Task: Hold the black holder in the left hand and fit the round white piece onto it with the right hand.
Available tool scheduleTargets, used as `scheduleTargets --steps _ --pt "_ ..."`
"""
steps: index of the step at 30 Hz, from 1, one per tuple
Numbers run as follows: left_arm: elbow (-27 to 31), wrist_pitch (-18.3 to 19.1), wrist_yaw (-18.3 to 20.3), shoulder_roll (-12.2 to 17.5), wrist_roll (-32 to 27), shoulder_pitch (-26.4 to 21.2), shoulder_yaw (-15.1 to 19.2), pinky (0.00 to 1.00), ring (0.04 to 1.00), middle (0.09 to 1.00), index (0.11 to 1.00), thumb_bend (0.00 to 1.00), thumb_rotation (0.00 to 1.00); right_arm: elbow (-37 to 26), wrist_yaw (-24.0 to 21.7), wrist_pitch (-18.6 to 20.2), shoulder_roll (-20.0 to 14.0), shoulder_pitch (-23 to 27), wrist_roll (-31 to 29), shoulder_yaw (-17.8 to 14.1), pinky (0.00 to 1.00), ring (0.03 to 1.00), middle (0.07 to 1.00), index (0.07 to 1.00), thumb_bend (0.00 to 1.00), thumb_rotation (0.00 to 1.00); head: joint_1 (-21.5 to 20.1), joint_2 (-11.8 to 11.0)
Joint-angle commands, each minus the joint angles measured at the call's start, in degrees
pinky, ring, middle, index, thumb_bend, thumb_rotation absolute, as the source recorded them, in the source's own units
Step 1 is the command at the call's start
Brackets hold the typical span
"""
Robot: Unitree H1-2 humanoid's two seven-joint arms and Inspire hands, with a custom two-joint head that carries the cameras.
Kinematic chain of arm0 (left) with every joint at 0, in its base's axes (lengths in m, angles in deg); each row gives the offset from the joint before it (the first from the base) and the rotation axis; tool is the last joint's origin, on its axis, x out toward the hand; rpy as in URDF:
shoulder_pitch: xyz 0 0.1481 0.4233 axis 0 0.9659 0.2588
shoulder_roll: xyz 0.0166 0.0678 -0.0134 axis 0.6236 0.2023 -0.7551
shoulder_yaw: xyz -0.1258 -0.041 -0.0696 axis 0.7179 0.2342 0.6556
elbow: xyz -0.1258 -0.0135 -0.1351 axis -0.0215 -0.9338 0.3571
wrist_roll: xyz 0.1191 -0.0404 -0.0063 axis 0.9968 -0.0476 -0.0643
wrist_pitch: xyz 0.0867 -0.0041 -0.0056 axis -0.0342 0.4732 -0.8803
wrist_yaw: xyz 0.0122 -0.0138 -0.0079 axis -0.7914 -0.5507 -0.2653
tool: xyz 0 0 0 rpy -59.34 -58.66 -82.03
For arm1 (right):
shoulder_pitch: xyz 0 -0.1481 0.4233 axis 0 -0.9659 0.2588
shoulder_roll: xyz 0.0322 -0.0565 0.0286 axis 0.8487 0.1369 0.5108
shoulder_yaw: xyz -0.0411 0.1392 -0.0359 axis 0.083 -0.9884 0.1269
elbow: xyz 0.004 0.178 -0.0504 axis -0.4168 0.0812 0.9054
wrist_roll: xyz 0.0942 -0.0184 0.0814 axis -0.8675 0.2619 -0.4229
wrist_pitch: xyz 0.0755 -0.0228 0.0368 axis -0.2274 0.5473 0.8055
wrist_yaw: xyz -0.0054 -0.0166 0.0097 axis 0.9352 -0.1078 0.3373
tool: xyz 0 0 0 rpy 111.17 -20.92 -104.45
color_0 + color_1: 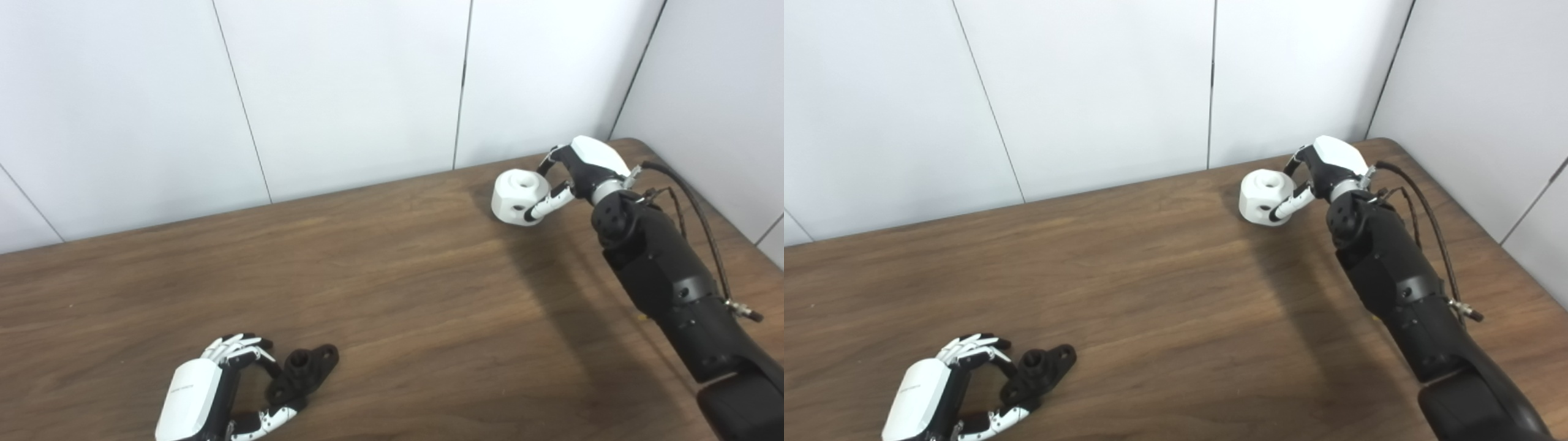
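Black holder (304, 370) is held at the near edge of the wooden table; left hand (211, 392) curls around it, fingers and thumb gripping it. Keep that grip firm, boss upward. Far right, right hand (572, 177) has thumb and fingers closed on the round white piece (519, 197), apparently resting on the table. Keep its bore level for carrying over.

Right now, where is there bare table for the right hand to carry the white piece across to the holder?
The wide middle of the table is bare, between the round white piece at the right hand and the black holder at the left hand. The far-right and near-left corners are crowded.
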Motion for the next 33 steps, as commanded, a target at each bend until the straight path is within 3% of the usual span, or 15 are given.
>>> scheduleTargets --steps 1,19,28,33 --pt "-0.3 1.1 1.9 0.7 1.2 1.6 -0.4 0.88 0.812 0.737 0.484 0.52 0.04 -1.0 3.0 -1.0 -0.2 2.3 -1.3 -1.8 1.00 0.971 0.860 0.491 0.54 0.14 0.1 0.0" --pt "0.1 1.5 2.0 0.2 1.8 1.6 -0.6 0.88 0.814 0.739 0.485 0.52 0.04 -1.6 5.0 -1.8 -0.1 1.6 -4.2 -1.4 1.00 0.952 0.819 0.485 0.52 0.14 1.2 -0.1" --pt "0.2 1.4 1.8 0.0 2.5 1.6 -0.8 0.87 0.811 0.735 0.484 0.52 0.04 -13.0 -1.2 0.6 -0.2 -0.7 -4.6 -1.2 0.94 0.933 0.815 0.484 0.52 0.14 3.2 0.5" --pt "0.0 1.5 1.8 -0.2 2.4 1.6 -0.9 0.88 0.813 0.738 0.485 0.52 0.04 -21.3 -8.1 0.7 0.3 -1.6 -2.3 -0.3 0.92 0.917 0.809 0.483 0.53 0.14 4.5 1.0"
